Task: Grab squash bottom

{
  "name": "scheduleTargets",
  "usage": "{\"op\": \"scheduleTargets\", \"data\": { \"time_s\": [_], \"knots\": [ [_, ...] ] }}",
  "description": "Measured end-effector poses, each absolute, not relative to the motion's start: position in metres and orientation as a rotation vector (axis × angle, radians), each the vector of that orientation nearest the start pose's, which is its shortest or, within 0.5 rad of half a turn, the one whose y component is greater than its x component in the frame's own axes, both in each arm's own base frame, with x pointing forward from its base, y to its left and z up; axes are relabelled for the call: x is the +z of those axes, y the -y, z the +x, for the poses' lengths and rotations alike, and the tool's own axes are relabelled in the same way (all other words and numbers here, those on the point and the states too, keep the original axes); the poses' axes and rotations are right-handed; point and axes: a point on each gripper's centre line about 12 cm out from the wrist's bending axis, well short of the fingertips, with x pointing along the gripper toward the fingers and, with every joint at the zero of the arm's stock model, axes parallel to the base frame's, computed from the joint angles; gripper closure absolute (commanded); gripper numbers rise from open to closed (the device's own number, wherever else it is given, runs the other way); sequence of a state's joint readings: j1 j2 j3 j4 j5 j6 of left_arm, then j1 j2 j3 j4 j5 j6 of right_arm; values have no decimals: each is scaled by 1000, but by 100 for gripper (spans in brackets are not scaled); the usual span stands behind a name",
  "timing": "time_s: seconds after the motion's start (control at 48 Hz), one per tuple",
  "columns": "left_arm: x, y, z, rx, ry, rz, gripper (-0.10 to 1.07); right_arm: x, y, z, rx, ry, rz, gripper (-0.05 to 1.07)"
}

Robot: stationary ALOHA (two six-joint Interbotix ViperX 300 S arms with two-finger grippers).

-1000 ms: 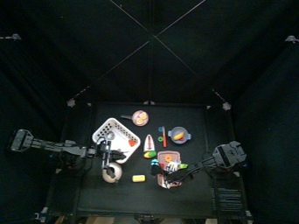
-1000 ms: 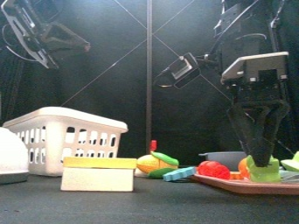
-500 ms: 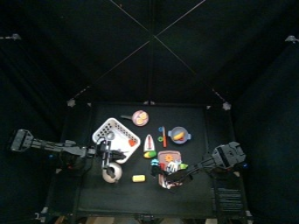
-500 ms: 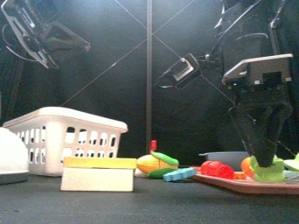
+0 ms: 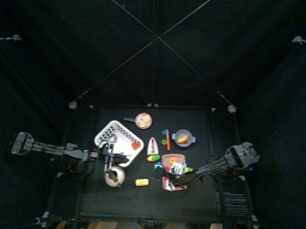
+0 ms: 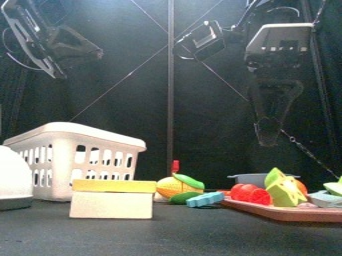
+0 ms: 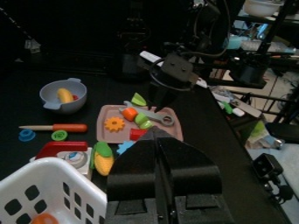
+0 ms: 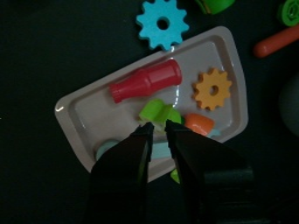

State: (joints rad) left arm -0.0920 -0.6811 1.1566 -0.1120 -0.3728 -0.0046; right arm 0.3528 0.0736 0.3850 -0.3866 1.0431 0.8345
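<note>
Inside black curtains, over table: right gripper part-open, empty | left gripper closed, empty

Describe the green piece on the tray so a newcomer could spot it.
Find the pale tray at the table's front right, under the right gripper. The green piece lies mid-tray beside a red piece and an orange gear, both unlike its bright green.
</note>
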Motion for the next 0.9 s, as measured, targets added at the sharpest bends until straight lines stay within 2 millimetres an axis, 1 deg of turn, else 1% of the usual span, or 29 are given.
{"op": "scheduleTargets", "data": {
  "time_s": [0.104,0.188,0.312,0.417,0.562,0.729,0.896],
  "knots": [
    [248,17,241,-44,-106,-102,67,175,-88,351,-420,-1299,57,40],
    [248,17,241,-44,-109,-102,67,169,-89,345,-440,-1312,76,38],
    [248,17,241,-42,-109,-102,67,163,-93,334,-440,-1322,83,32],
    [248,17,241,-42,-109,-102,67,161,-96,330,-431,-1295,120,24],
    [247,17,241,-42,-109,-102,67,161,-91,326,-464,-1243,186,19],
    [245,16,240,-41,-115,-102,67,159,-84,323,-528,-1209,255,18],
    [246,16,240,-41,-113,-102,67,156,-80,326,-564,-1181,263,12]
  ]
}}
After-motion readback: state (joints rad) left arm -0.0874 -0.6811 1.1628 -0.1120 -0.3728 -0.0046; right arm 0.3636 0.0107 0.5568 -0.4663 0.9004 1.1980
